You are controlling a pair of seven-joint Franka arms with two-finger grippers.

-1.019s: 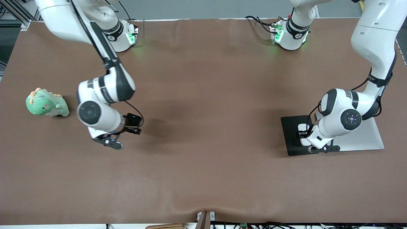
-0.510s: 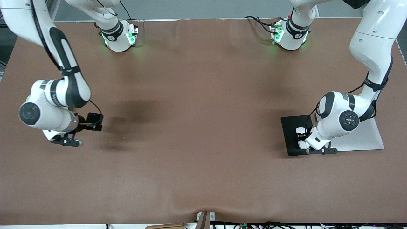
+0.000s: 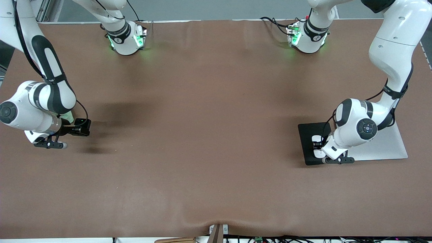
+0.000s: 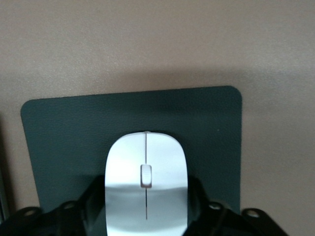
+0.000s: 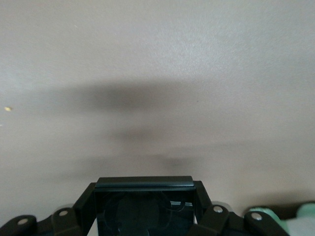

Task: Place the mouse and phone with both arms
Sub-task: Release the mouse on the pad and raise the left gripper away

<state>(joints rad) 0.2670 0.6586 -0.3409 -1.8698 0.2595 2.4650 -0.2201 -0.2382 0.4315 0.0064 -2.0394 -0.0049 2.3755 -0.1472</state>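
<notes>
My left gripper (image 3: 321, 151) is opening around the white mouse (image 3: 316, 139), low down at the dark pad (image 3: 306, 135) at the left arm's end of the table. In the left wrist view the mouse (image 4: 146, 167) sits between the black fingers (image 4: 198, 199) with the pad (image 4: 64, 137) under it; I cannot tell whether it touches the pad. My right gripper (image 3: 50, 144) is at the right arm's end of the table, a little above the cloth. In the right wrist view it is shut on the black phone (image 5: 145, 204).
A flat silver slab (image 3: 388, 145) lies beside the pad under the left arm. A green plush toy (image 3: 69, 116) is almost wholly hidden by the right arm; its edge shows in the right wrist view (image 5: 306, 216). Brown cloth (image 3: 209, 135) covers the table.
My right arm has swung with the phone toward its end of the table and now covers the green toy. My left gripper has lowered the mouse toward the pad.
</notes>
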